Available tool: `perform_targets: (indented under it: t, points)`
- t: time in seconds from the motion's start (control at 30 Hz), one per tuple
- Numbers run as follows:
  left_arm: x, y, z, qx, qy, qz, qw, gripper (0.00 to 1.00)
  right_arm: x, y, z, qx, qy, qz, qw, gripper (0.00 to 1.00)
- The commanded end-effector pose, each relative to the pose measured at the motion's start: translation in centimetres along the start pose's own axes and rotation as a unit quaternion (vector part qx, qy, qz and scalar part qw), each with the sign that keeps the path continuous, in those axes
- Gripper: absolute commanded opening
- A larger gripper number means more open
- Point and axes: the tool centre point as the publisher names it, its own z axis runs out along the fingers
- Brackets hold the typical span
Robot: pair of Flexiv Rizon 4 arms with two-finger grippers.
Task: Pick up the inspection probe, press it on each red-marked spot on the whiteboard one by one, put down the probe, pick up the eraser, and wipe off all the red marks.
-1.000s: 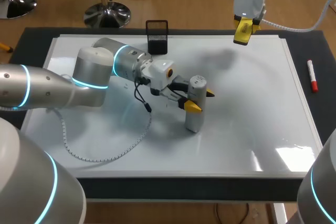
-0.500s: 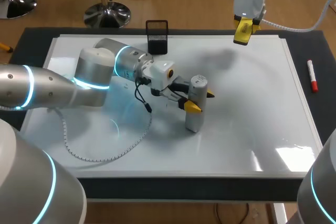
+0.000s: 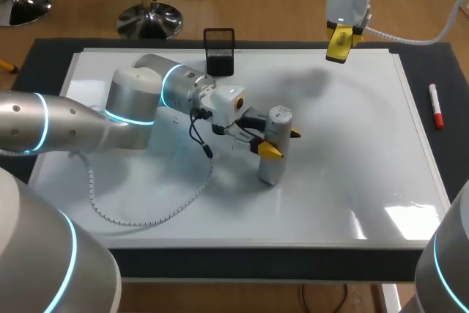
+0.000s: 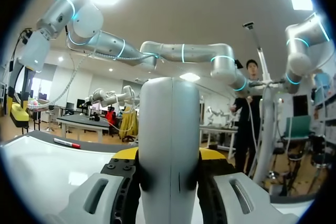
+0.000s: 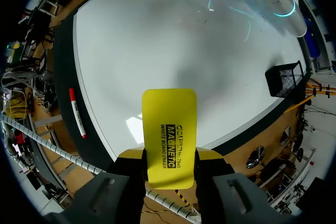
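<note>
My left gripper was clamped on the inspection probe, upright between its fingers, base on the whiteboard. My right gripper held the eraser, well apart. I saw no red marks.

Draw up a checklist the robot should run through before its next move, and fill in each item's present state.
1. Left claw shut on probe: ok.
2. Probe standing with its lower end on the whiteboard: ok.
3. Red mark under the probe: cannot tell, hidden.
4. Other red marks to be seen on the whiteboard: not ok, none visible.
5. Right claw shut on eraser, held off the whiteboard: ok.
6. Marker lying off the whiteboard: ok.
</note>
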Motion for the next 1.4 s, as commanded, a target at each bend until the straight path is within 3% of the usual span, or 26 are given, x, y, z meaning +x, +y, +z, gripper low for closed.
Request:
perform_targets:
  t: [0.03,0.3,0.63,0.97,1.4]
  points:
    - [-0.2,0.3,-0.1,0.002,0.001,0.002,1.000,0.00,0.0,-0.1,-0.1,0.000,0.002,-0.001,1.000,0.00]
    - [0.1,-0.4,-0.1,0.008,0.000,0.009,1.000,0.00,0.0,-0.1,-0.1,0.000,0.002,-0.001,1.000,0.00]
    - [0.2,-3.9,-0.8,0.011,-0.010,0.041,0.999,0.00,0.0,-0.1,-0.1,0.000,0.002,-0.001,1.000,0.00]
    - [-1.2,-8.0,-6.9,-0.014,-0.089,0.086,0.992,0.00,0.0,-0.1,-0.1,0.000,0.002,-0.001,1.000,0.00]
    - [-2.5,-11.7,-15.6,-0.032,-0.208,0.120,0.970,0.00,0.0,-0.1,-0.1,0.000,0.002,-0.001,1.000,0.00]
